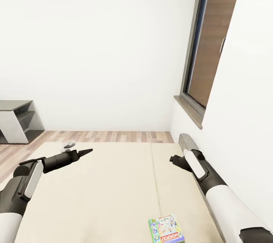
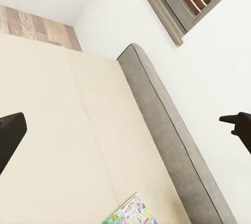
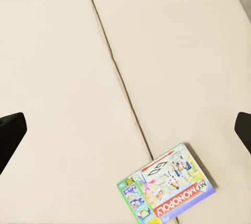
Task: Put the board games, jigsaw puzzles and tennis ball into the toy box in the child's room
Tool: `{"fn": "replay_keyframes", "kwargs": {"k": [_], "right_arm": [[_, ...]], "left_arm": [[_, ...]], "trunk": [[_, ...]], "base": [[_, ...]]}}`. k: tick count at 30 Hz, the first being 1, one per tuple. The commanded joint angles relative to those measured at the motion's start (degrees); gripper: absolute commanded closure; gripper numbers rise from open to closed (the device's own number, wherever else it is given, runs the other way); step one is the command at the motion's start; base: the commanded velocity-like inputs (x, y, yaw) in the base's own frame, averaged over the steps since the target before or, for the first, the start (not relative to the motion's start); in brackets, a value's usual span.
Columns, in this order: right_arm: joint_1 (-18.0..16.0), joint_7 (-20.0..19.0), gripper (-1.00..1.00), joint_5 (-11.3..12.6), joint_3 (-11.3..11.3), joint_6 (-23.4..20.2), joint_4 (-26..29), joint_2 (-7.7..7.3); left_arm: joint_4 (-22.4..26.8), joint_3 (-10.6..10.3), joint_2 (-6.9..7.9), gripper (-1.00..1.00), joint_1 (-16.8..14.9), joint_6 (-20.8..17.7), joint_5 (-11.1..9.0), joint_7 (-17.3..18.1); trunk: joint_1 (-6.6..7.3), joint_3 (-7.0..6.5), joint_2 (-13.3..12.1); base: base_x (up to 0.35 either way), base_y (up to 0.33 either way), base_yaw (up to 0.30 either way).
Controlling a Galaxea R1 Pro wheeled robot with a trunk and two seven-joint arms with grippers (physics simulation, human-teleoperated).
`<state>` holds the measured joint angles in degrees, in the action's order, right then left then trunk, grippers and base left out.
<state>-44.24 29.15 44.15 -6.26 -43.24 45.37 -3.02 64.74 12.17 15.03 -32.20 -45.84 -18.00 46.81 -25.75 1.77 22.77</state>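
While the robot stands at the bed (image 1: 94, 182), the Monopoly board game (image 1: 167, 229) lies flat near the bed's headboard edge. Both the left gripper (image 1: 85, 152) and right gripper (image 1: 173, 159) hover empty, jaws spread wide. The right one should probably lower straight over the box and pinch its edges gently

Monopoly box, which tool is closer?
The right tool, over the same half of the bed as the Monopoly box; the left tool hangs farther off.

Your board game (image 1: 165, 229) at six o'clock is cut by the head view's lower edge; the grey shelf (image 1: 17, 121) at nine o'clock is cropped too.
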Motion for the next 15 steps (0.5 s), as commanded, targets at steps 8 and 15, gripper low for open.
{"fn": "replay_keyframes", "kwargs": {"k": [8,15], "right_arm": [[-0.06,0.61,-1.0,0.63,-0.25,-0.23,0.07,-0.37],[-0.01,0.49,-1.0,0.82,-0.25,-0.06,0.19,-0.57]], "left_arm": [[0.03,0.05,-0.06,-1.0,-0.07,-0.3,-0.1,0.12],[0.03,0.05,-0.07,-1.0,-0.06,-0.3,-0.1,0.12]], "trunk": [[-0.04,0.9,0.15],[-0.04,1.49,0.15]], "base": [[0.0,0.0,0.0],[0.0,0.0,0.0]]}}
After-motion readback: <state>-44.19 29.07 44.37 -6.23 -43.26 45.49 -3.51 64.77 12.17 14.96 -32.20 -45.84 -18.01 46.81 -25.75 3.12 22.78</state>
